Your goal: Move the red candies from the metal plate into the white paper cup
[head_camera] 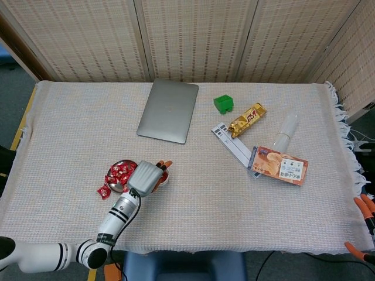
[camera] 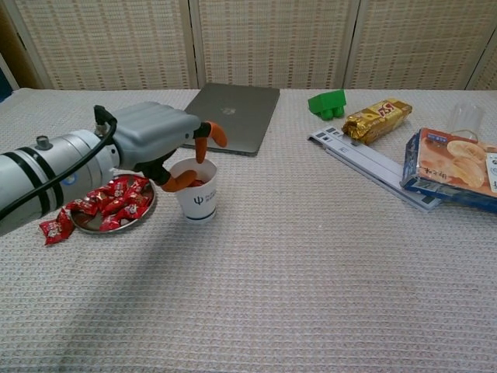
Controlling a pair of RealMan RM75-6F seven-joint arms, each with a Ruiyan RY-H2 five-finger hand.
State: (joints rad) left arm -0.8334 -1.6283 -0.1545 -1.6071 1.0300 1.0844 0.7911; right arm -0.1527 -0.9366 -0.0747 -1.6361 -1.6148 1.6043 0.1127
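A white paper cup [camera: 198, 198] stands just right of the metal plate [camera: 93, 226], which holds several red candies [camera: 116, 198]. One red candy [camera: 54, 229] lies on the cloth left of the plate. My left hand [camera: 159, 140] hovers over the cup's rim, its orange-tipped fingers [camera: 217, 134] spread apart with nothing between them. From the head view, the left hand [head_camera: 145, 175] covers most of the cup [head_camera: 164, 180], with the plate [head_camera: 117, 186] beside it. Only the orange fingertips [head_camera: 365, 205] of my right hand show at the right edge, apart and holding nothing.
A closed grey laptop [head_camera: 169, 110] lies behind the cup. To the right are a green block [head_camera: 223, 103], a gold snack bar [head_camera: 247, 120], a flat white box [head_camera: 231, 145], a snack packet [head_camera: 280, 165] and a clear plastic cup [head_camera: 287, 130] on its side.
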